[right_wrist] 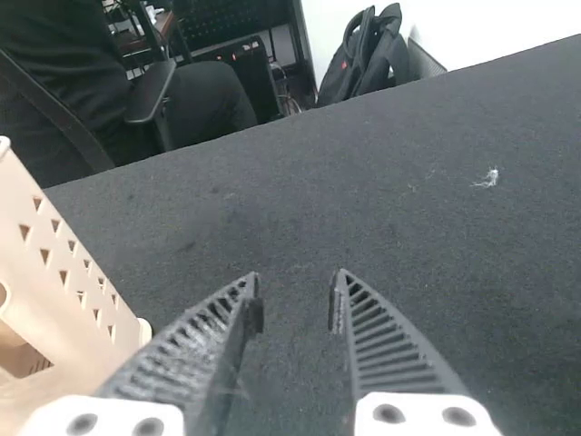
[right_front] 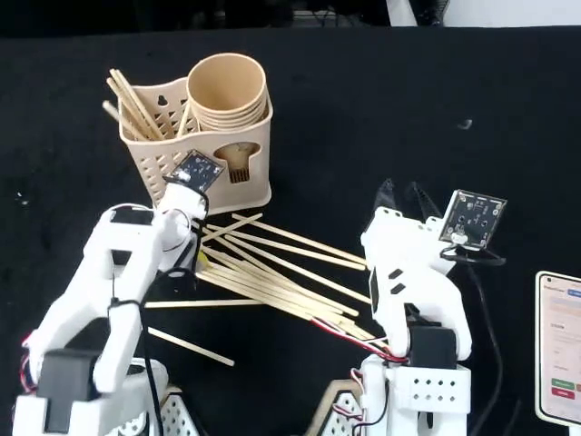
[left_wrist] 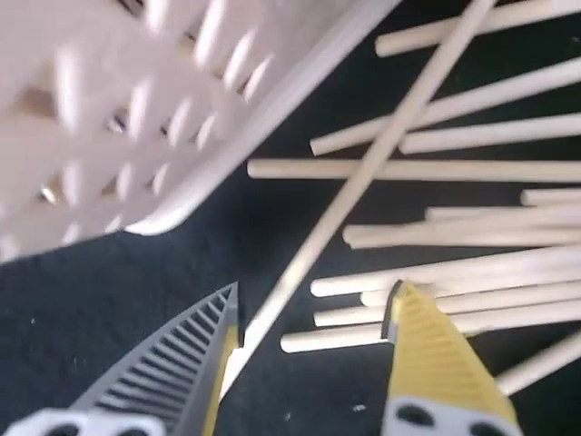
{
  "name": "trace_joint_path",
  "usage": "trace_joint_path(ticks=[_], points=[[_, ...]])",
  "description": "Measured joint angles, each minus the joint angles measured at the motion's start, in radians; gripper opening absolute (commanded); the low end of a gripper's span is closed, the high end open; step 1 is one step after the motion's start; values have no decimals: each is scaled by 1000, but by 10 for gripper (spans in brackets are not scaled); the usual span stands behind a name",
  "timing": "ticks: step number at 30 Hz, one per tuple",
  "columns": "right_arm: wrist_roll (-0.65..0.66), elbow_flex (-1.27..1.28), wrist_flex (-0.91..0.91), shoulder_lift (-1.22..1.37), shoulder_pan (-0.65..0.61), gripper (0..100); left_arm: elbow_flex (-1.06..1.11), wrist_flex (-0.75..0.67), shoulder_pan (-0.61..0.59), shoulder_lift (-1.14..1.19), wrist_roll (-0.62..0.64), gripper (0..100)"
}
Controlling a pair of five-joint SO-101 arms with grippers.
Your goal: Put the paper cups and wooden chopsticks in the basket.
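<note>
A beige basket stands at the back left. It holds a stack of paper cups in one compartment and several wooden chopsticks in the other. More loose chopsticks lie fanned on the black table in front of it. My left gripper is open just above these chopsticks, beside the basket's corner; one long stick runs diagonally between its fingers. My right gripper is open over bare table, right of the basket, with nothing between its black fingers.
Two single chopsticks lie apart near the left arm's base. A screen device stands at the right edge. A speck of fluff lies at the back right. Beyond the table's far edge are a chair and a bag.
</note>
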Motion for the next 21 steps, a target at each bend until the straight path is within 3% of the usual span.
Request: trace_joint_path(ticks=[10,16,21], points=[[0,0,0,0,0,129,-25,-32,-3,61,-84,266],[0,0,0,0,0,129,52,-48,-3,-23,-84,180],[0,0,0,0,0,129,160,-40,0,-130,-109,173]])
